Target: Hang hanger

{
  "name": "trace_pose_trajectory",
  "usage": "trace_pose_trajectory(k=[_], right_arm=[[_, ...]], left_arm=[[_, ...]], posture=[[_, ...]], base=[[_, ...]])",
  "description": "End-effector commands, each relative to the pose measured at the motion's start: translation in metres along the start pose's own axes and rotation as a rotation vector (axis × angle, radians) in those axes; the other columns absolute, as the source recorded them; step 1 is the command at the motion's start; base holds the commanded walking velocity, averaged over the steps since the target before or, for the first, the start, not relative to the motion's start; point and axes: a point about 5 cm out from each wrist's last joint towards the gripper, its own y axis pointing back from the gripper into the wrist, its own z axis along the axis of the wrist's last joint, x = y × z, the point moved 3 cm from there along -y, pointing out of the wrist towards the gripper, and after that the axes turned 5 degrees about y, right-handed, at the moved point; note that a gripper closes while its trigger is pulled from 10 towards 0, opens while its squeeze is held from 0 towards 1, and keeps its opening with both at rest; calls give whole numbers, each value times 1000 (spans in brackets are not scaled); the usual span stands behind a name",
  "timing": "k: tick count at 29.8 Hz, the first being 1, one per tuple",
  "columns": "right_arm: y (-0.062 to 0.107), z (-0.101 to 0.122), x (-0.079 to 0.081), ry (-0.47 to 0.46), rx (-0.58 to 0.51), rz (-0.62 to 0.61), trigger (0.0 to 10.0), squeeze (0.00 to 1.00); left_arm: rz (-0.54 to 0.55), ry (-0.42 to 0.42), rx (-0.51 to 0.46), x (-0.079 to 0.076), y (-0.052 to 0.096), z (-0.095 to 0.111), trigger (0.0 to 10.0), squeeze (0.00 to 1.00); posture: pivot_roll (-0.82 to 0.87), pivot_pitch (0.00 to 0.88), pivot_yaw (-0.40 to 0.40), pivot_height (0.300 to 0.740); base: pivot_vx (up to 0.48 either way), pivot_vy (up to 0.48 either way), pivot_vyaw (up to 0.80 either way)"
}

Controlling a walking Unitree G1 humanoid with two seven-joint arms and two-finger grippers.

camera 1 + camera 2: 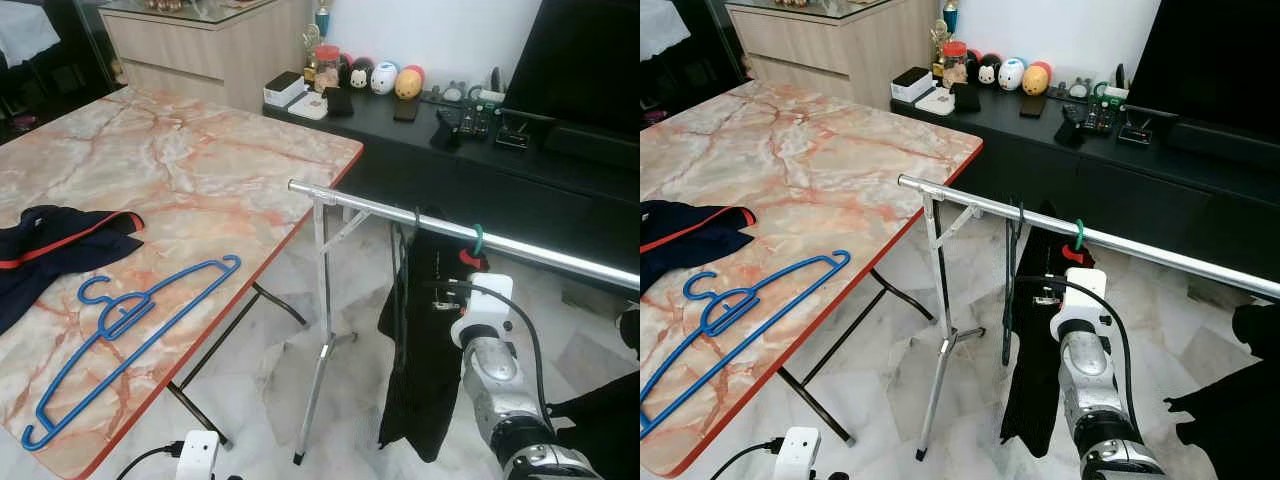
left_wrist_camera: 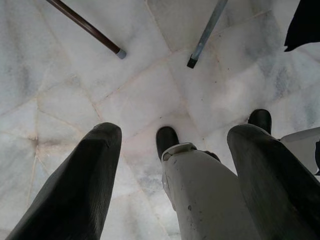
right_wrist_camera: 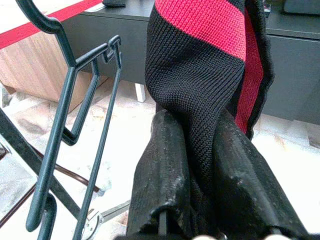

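A silver clothes rail (image 1: 450, 228) stands to the right of the marble table (image 1: 200, 170). From it hangs a black and red knit garment (image 3: 200, 75) on a green hanger hook (image 1: 478, 238). My right arm (image 1: 490, 350) is raised to the garment, and my right gripper (image 3: 200, 125) is shut on its knit fabric just below the red stripe. An empty dark hanger (image 3: 75, 115) hangs on the rail beside it. A blue hanger (image 1: 130, 330) lies flat on the table near its front edge. My left gripper (image 2: 172, 135) hangs low over the floor, open and holding nothing.
A dark navy garment with red trim (image 1: 50, 250) lies on the table's left side. A black TV console (image 1: 450, 150) with small items runs behind the rail. The rack's foot (image 2: 192, 62) and a table leg (image 2: 117, 52) rest on the white marble floor.
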Motion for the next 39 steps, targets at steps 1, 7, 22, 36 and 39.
trace_pose_trajectory(k=[1,7,22,36,39], right_arm=[[-1,-2,2,-4,16,1,0,0],[-1,9,-5,-3,-48,-58,0,0],[7,23,-1,-13,-192,-96,0,0],[53,-39,1,39,-71,-85,10000,0],[56,-43,-1,44,-55,-96,10000,0]], left_arm=[[7,-28,18,4,1,-3,10000,0],[10,-32,16,4,1,-2,10000,0],[15,-42,14,6,1,-2,10000,0],[9,-53,17,5,1,-2,10000,0],[9,-47,9,5,1,-1,10000,0]], posture=[[26,0,39,740],[27,0,40,740],[33,2,42,740],[19,5,43,740],[14,5,44,740]], base=[[0,0,0],[0,0,0],[0,0,0],[0,0,0],[0,0,0]])
